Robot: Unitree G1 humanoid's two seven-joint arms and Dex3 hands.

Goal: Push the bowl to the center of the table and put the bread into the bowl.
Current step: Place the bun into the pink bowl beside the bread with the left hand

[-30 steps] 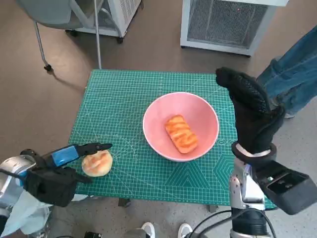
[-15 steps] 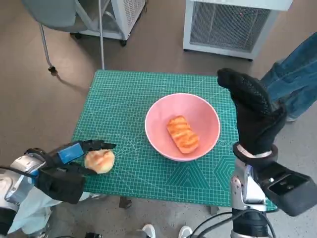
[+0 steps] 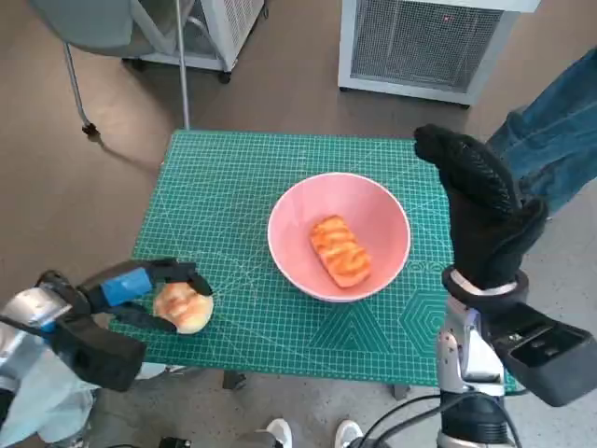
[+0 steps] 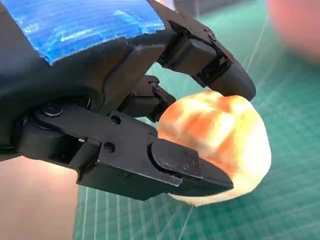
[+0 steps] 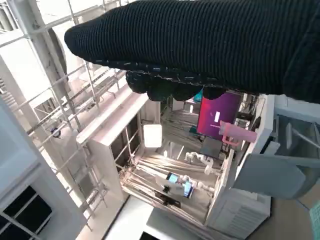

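The left robot hand (image 3: 140, 289) is at the near left corner of the green tabletop (image 3: 224, 187), fingers (image 4: 200, 55) wrapped around the round bread roll (image 3: 183, 307) and gripping it, roll low at the mat's near edge. In the middle sits the pink bowl (image 3: 373, 201), a glazed bread piece (image 3: 340, 250) lying inside. The right robot hand (image 3: 480, 210) stands upright beside the bowl's right rim, gloved fingers straight up, holding nothing. A person's jeans-clad legs (image 3: 555, 140) show at far right.
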